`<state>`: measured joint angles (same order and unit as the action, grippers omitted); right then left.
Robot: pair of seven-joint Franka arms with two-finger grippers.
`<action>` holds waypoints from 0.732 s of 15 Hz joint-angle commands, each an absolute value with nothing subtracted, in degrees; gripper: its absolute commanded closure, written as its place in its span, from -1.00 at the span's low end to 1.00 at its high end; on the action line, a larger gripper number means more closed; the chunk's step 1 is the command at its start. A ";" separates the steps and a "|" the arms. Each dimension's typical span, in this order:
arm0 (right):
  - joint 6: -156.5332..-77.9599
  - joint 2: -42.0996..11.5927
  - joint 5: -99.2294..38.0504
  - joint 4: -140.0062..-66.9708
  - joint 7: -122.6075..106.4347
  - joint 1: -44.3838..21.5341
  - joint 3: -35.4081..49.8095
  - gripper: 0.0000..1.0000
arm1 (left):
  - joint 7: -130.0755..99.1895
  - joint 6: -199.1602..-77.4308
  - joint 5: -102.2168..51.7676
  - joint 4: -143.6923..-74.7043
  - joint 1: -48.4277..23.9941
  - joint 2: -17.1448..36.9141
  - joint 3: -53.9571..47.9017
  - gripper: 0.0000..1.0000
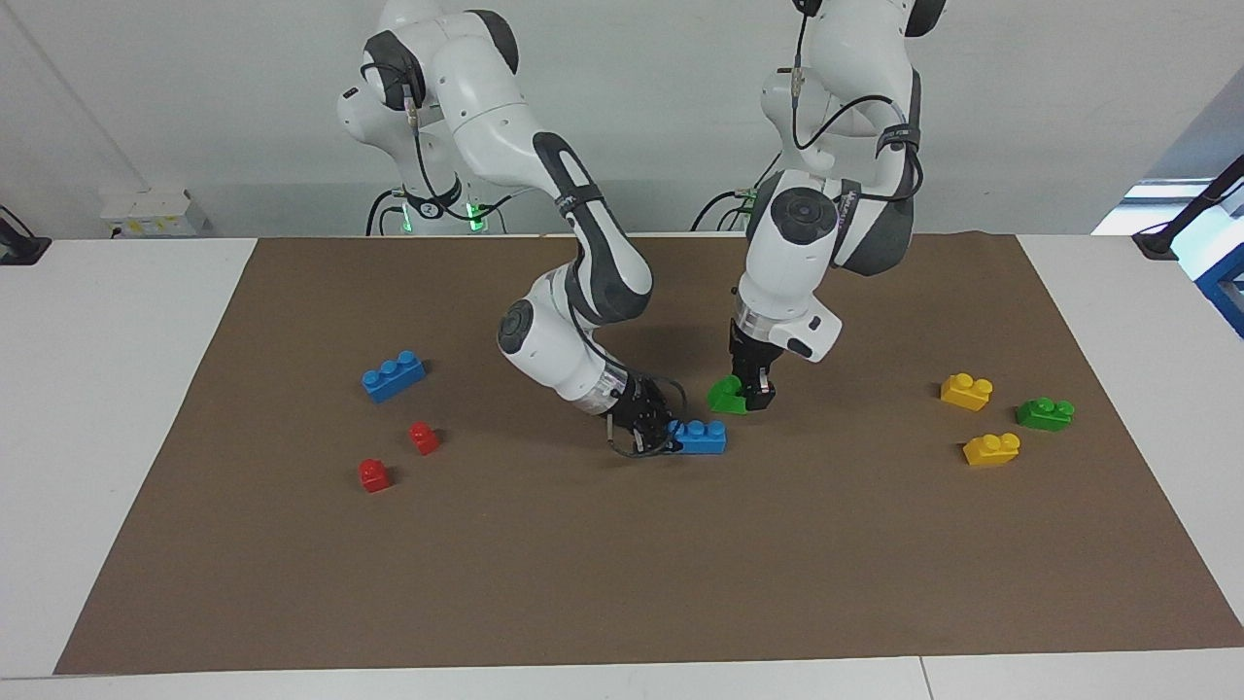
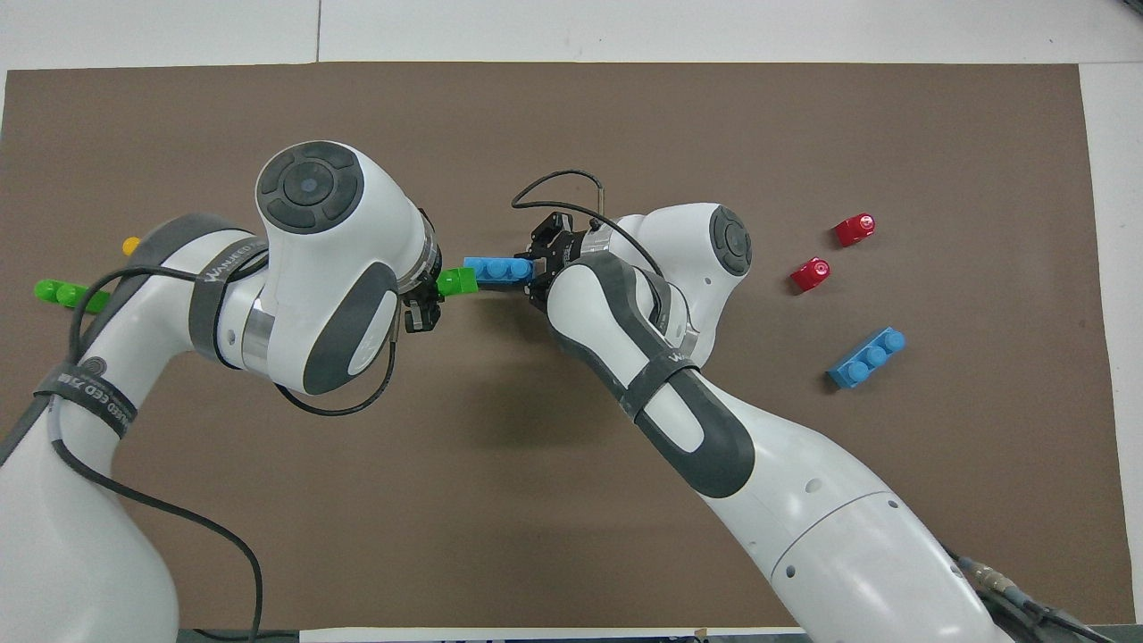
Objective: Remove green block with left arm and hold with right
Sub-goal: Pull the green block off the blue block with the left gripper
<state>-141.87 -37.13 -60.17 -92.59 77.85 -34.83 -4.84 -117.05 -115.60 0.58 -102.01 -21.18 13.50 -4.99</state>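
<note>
**Green block off the blue brick, in the left gripper**

Facing view. Landmark: the blue brick [image 1: 702,437] near the middle of the brown mat [image 1: 622,564]. The right gripper [image 1: 653,425] is low at the brick's end toward the right arm's side, jaws closed on that end; the brick lies flat on the mat. The left gripper [image 1: 754,392] is clamped on the green block [image 1: 726,395], which is clear of the blue brick, just beside it toward the left arm's end and slightly tilted. I cannot tell whether the block touches the mat. Well away from the blue brick, toward the left arm's end: two yellow bricks [image 1: 966,390] and a second green brick [image 1: 1045,413]. Toward the right arm's end: a second blue brick [image 1: 393,375] and two red bricks [image 1: 424,437].

Overhead view. The blue brick [image 2: 496,269] shows three studs, with the right gripper [image 2: 538,264] at one end. The green block [image 2: 457,282] sits at its other end, close to its corner; the left gripper [image 2: 427,304] is mostly hidden under its own wrist.
</note>
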 commanded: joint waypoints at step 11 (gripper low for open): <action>-144.05 -38.85 -61.61 -91.32 76.90 -34.28 -4.48 1.00 | -81.76 -105.11 7.55 -106.34 -5.90 5.89 -4.75 1.00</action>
